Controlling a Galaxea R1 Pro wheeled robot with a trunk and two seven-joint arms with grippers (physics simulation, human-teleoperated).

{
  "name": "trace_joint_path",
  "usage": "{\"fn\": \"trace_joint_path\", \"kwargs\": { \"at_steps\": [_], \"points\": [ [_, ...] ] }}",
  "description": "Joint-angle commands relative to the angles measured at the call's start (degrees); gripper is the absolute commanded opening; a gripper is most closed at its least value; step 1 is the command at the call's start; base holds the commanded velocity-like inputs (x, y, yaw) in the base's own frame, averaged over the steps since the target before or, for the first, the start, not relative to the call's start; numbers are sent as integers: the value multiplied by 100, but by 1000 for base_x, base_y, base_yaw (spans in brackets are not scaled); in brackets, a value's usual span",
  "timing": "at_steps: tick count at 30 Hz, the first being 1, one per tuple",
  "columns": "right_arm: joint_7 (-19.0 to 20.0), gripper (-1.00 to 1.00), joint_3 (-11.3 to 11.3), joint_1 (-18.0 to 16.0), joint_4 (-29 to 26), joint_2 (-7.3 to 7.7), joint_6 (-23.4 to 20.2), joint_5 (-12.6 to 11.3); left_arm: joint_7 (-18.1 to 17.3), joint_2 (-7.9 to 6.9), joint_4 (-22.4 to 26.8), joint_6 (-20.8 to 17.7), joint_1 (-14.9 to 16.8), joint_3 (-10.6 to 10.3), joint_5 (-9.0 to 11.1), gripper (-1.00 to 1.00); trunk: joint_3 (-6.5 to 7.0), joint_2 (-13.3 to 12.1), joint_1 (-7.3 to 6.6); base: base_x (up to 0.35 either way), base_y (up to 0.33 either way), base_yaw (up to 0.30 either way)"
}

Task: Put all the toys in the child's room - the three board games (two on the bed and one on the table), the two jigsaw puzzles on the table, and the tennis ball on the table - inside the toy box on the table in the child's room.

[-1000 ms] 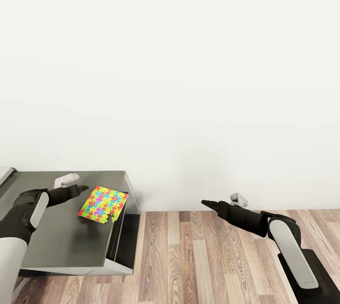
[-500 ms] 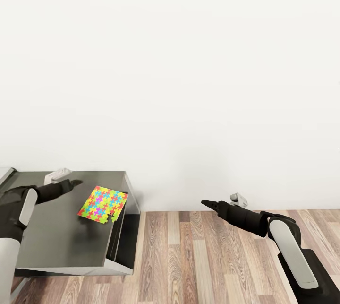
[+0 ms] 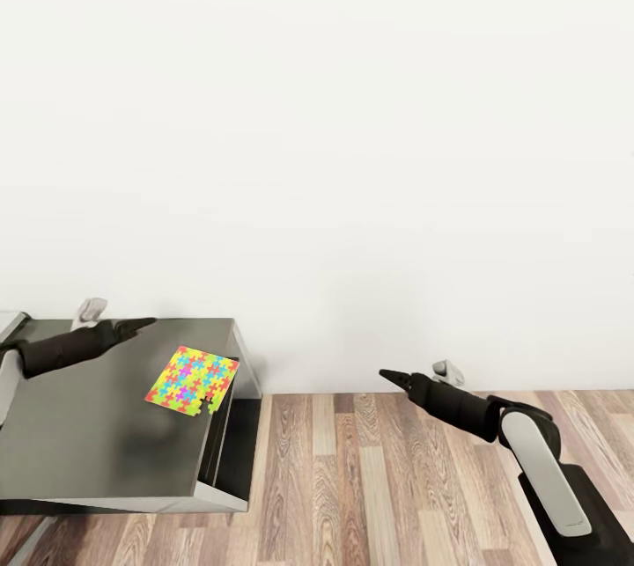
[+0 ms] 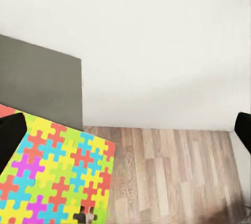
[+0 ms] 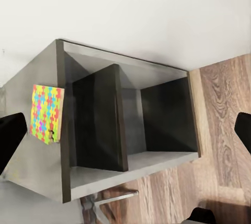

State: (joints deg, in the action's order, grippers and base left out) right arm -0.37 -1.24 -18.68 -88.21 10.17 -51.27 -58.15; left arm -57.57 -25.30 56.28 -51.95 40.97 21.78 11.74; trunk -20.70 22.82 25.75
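The left gripper (image 3: 145,320) has drawn back from the puzzle (image 3: 193,380) over the last second: it was low and close beside the sheet's near-left edge, and now it sits higher and farther toward the wall, near the back edge of the dark worktop (image 3: 106,452), apart from the sheet. The puzzle has not shifted; it lies flat at the worktop's right edge, one corner just overhanging the open cabinet side. In the left wrist view the puzzle (image 4: 52,174) lies below the dark fingertips (image 4: 11,135), which stand wide apart at the two sides of the frame, so these jaws are spread and hold nothing. The right gripper (image 3: 387,374) hangs over the wood floor (image 3: 370,478), well apart from the worktop, scarcely moved; its wrist view shows its fingertips (image 5: 10,140) likewise wide apart and empty, with the puzzle (image 5: 46,113) in view. So the puzzle is not yet grasped, and the retreat looks like repositioning for another approach.
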Motion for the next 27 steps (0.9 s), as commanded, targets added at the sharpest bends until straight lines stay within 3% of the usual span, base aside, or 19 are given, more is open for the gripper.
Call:
{"fn": "trace_joint_path", "kwargs": {
  "at_steps": [1,3,6,9,12,16,18,22,27],
  "points": [
    [150,100,-2,-4,58,10,14,4,-313,-20,42,-28,-22,-28,-3,100,-9,10,3,0,0,0],
    [514,100,7,-4,188,21,51,17,-789,-46,114,-32,-51,-102,-4,100,-9,10,3,0,0,0],
    [814,100,21,-6,377,26,108,70,-1158,-75,146,-34,-94,-139,-5,100,-9,10,3,0,0,0],
    [1136,100,28,-11,624,23,255,275,-1580,-108,233,-35,-204,-266,-8,100,-9,10,3,0,0,0],
    [1587,100,23,-26,774,-9,357,562,-1860,-124,407,-40,-290,-478,-18,100,-9,10,3,0,0,0],
    [2287,100,14,-36,835,-53,400,845,-1978,-92,548,-109,-438,-711,-18,100,-9,10,3,0,0,0],
    [2616,100,17,-38,842,-67,408,965,-2005,-75,593,-153,-486,-1009,-14,100,-9,10,3,0,0,0],
    [2937,100,11,-39,711,-75,401,1035,-2277,-106,604,-167,-536,-1330,5,100,-9,10,3,0,0,0],
    [3047,100,-53,-11,757,-65,516,1091,-2979,-146,621,-122,-681,-1378,-20,100,-9,10,3,0,0,0]
  ]
}}
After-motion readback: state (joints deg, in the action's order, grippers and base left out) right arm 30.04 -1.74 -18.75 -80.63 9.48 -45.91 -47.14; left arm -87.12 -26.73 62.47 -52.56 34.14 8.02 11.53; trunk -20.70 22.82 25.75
